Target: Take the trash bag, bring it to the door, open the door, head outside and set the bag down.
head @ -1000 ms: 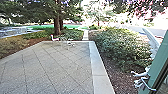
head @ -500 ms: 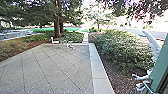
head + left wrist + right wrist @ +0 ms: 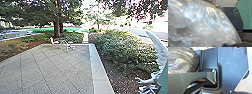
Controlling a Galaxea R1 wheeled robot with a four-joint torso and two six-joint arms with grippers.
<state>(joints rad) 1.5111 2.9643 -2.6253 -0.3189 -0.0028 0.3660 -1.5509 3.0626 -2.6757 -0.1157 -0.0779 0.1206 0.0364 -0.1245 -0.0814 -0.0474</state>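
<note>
trash bag: in my left wrist view, clear crumpled plastic [image 3: 205,22] sits right up close, and my right wrist view has shiny, wrinkled plastic in it too; I can't tell whether the bag is hanging or resting on something.
left jaws: I can't tell whether they are released, clenched or grasping the bag.
green panel: a flat green surface [image 3: 246,13] lies beyond the bag in my left wrist view.
pale plants: on the left of my head view, a low yellowish bed [image 3: 12,47] borders the paving.
paving: a broad patio of pale slabs with dark joints [image 3: 50,70] stretches out ahead of me.
tree: a thick brown trunk [image 3: 57,26] rises beyond the patio, with bright green ground [image 3: 41,30] behind it.
far edge: small white, chair-like pieces [image 3: 67,45] stand there; one beside them has a touch of pink [image 3: 53,41].
path: a narrow light strip [image 3: 85,38] runs away past the far edge.
border: a smooth pale band [image 3: 98,67] lines the right side of the patio.
shrubs: leafy green bushes [image 3: 122,50] grow out of brown ground cover [image 3: 115,82] just past that band.
right edge: a tall white curved form [image 3: 158,46], which I can't identify, is near a green upright [image 3: 164,77].
right jaws: I can't tell their state either.
</note>
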